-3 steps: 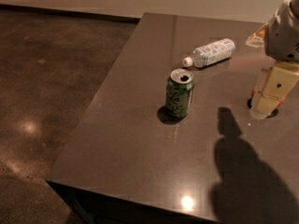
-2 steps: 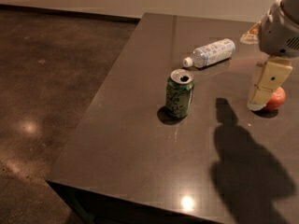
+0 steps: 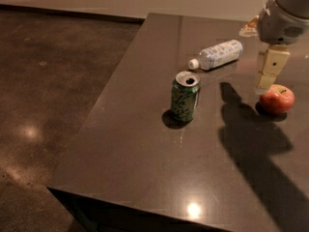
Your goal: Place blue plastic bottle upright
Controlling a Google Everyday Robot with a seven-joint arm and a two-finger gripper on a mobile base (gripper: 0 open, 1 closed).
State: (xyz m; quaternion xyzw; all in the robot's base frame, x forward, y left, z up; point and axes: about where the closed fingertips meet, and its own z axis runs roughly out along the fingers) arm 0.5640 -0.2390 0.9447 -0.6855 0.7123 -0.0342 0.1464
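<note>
- Gripper [image 3: 264, 83] hanging over the right side of the table [image 3: 140, 173], to the right of the blue plastic bottle [image 3: 218, 55].
- Bare surface between gripper and the lying bottle; nothing in that gap.
- Red apple [image 3: 277, 99] just below and right of the gripper, barring a descent there.
- Green can [image 3: 185, 96] upright in front of the bottle's cap end, near but apart from it.
- Open room behind the bottle and left of its cap.
- Wide bare front part of the table.
</note>
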